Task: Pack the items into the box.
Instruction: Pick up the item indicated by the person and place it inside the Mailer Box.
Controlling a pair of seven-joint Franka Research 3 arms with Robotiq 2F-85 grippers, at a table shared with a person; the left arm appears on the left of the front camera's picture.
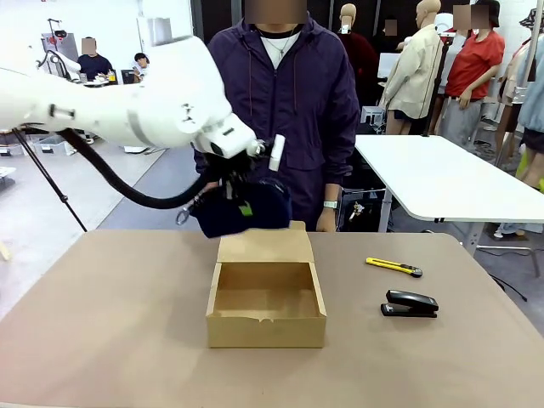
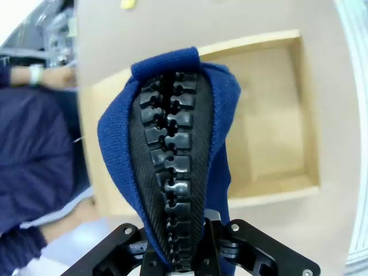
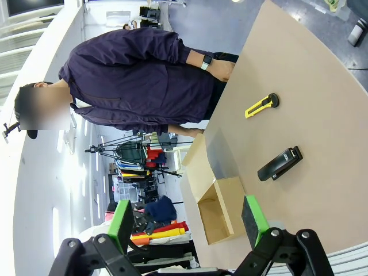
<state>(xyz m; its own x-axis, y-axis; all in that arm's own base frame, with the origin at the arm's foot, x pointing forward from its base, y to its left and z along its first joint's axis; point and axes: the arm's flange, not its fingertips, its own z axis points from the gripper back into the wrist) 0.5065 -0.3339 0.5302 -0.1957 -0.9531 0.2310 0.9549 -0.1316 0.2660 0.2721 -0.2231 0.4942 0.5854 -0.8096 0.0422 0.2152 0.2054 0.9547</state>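
The dark navy zippered pouch [image 1: 255, 212] hangs in the air over the far edge of the open brown box [image 1: 266, 330], and my left gripper [image 1: 242, 202] is shut on it. In the left wrist view the pouch [image 2: 172, 161] rises zipper-up between the fingers, with the box [image 2: 270, 121] below it. The yellow utility knife [image 1: 393, 267] and the black stapler [image 1: 410, 303] lie on the table to the right of the box. My right gripper [image 3: 187, 221] is open and holds nothing, well above the table, looking at the box [image 3: 221, 201], the knife [image 3: 261, 105] and the stapler [image 3: 280, 164].
A person in a dark jacket [image 1: 289, 102] stands at the far edge just behind the box, hands low near the table edge. The box lid [image 1: 265, 245] lies folded back toward them. A white table [image 1: 442, 174] stands at the back right.
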